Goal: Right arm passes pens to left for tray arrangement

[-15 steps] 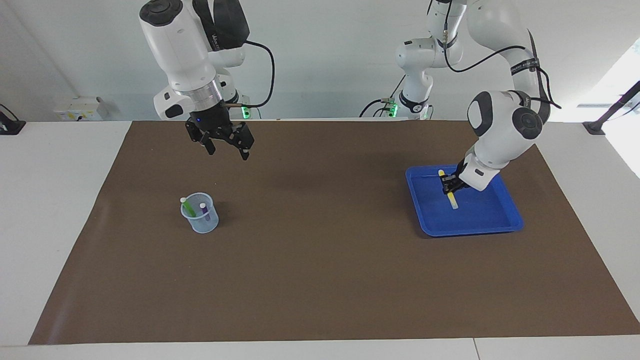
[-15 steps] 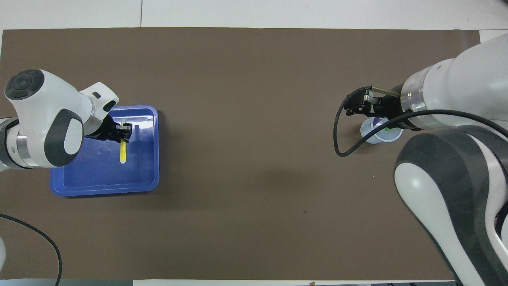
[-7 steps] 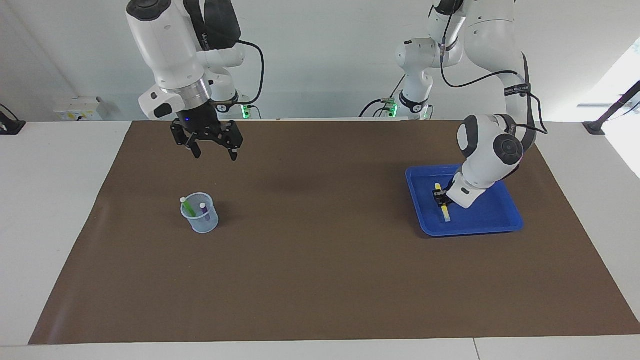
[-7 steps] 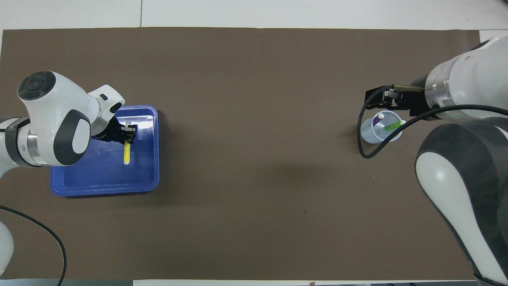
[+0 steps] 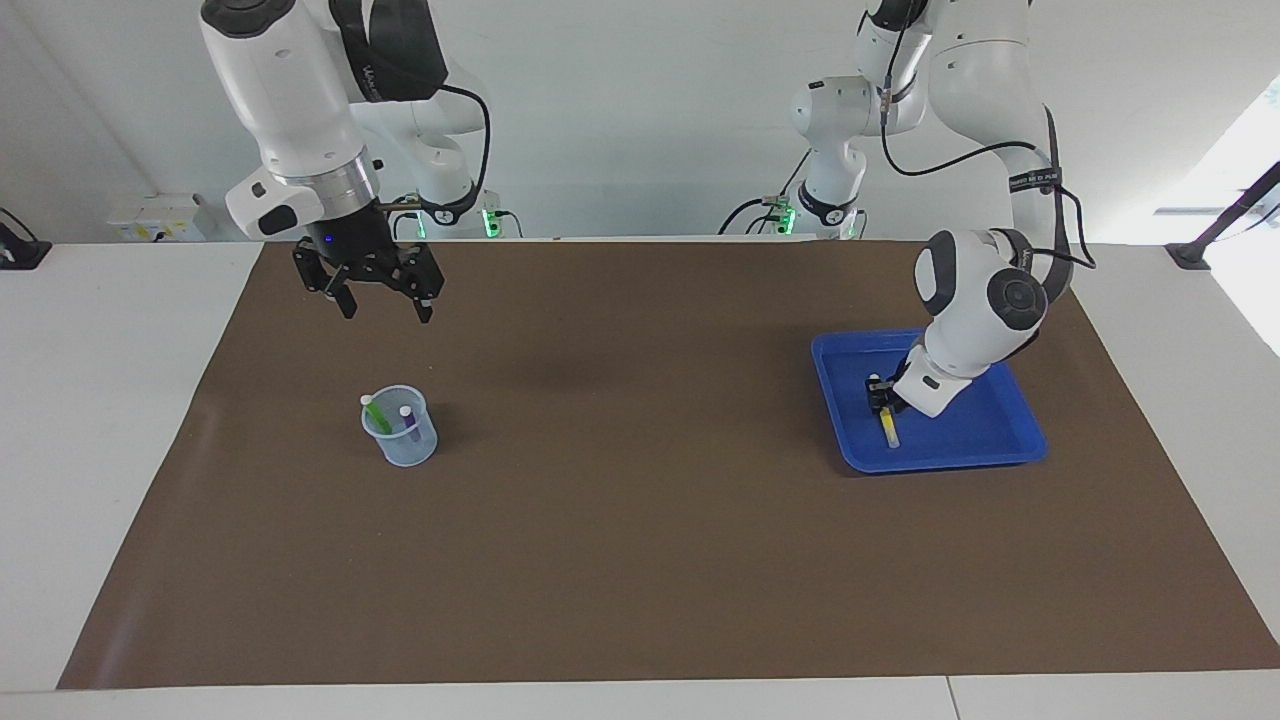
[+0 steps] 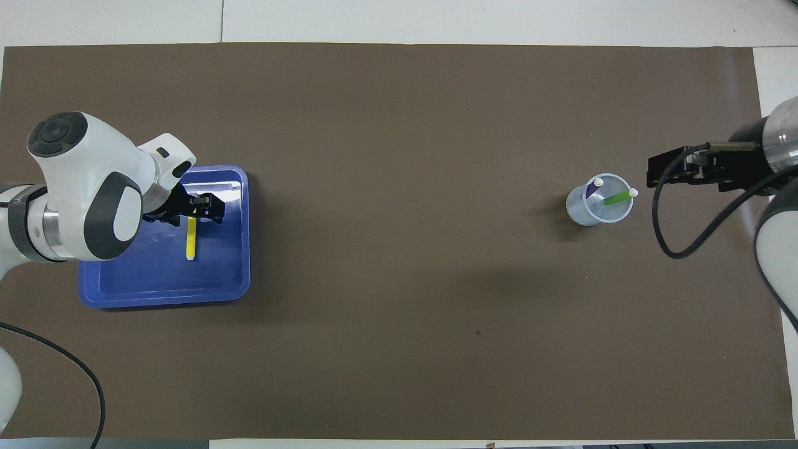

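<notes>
Pens first, taken across your facing view from the right arm's end of the desk to the left arm's end. The green pen and the purple pen stand tilted in a pale blue plastic cup on the brown mat, their whitish ends up. In the overhead view the green pen leans over the rim toward the right arm's end.

The right gripper hangs in the air over bare mat, not over the cup. You can see its fingers spread apart with nothing between them. Overhead, the right gripper shows beside the cup.

Toward the left arm's end sits the blue tray. The yellow pen lies flat on its floor. The left gripper is low in the tray, over the end of that pen nearer the robots. Overhead, the left gripper has its fingers spread, with the yellow pen lying loose between them on the tray.
</notes>
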